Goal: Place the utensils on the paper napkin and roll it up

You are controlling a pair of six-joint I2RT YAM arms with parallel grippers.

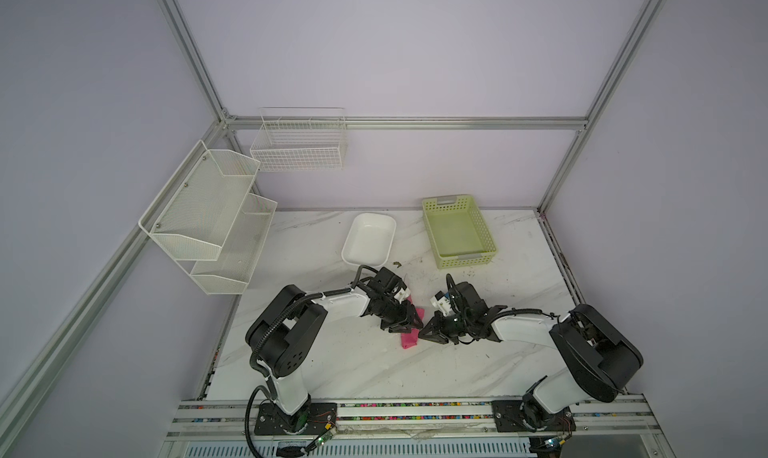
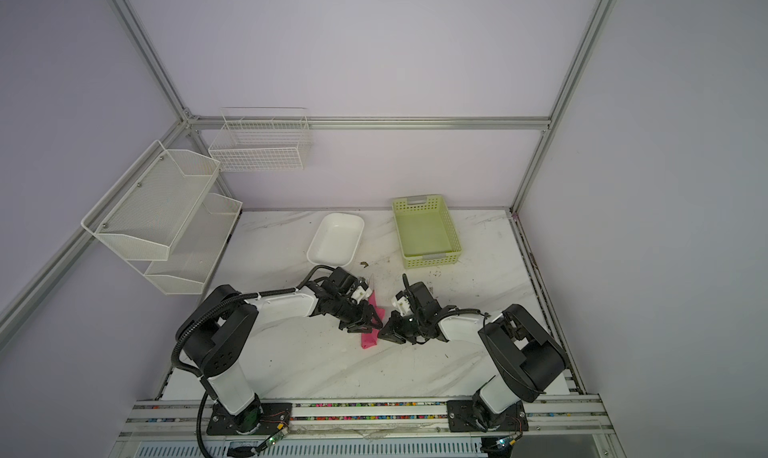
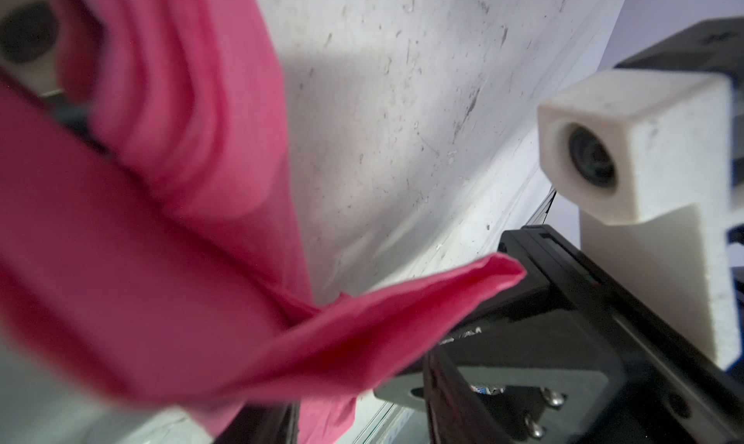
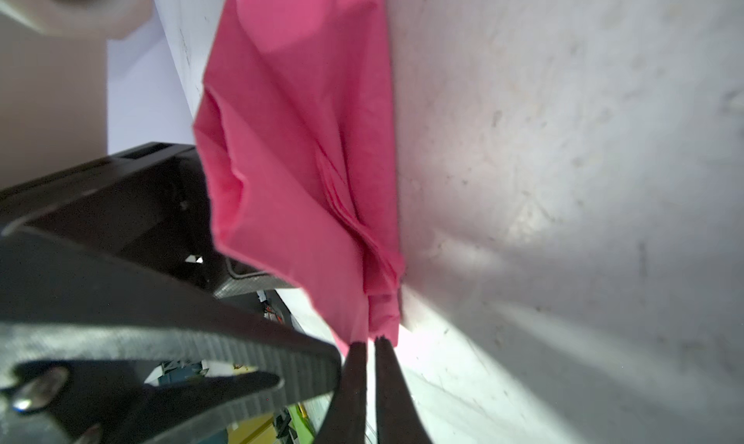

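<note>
Marbled worktop (image 1: 374, 364), middle: right hand (image 4: 370, 347) is empty beside the bunched napkin (image 1: 409, 340); left hand (image 1: 409, 324), grip unclear. A tug could tear or unroll it.

Soft, even light is filling both top views, keeping the white marble-patterned tabletop (image 1: 374, 364) bright with only faint shadows lying under the black-and-white robot arms (image 1: 345, 304). In the left wrist view the crumpled bright pink paper napkin (image 3: 161, 261) is sitting badly out of focus near the lens, and a grey shadow is spreading over the tabletop behind it. In the right wrist view a bright glare patch is glowing on the tabletop beside the napkin's tip, and the black right pincer (image 4: 370, 343) is showing blurred.
</note>
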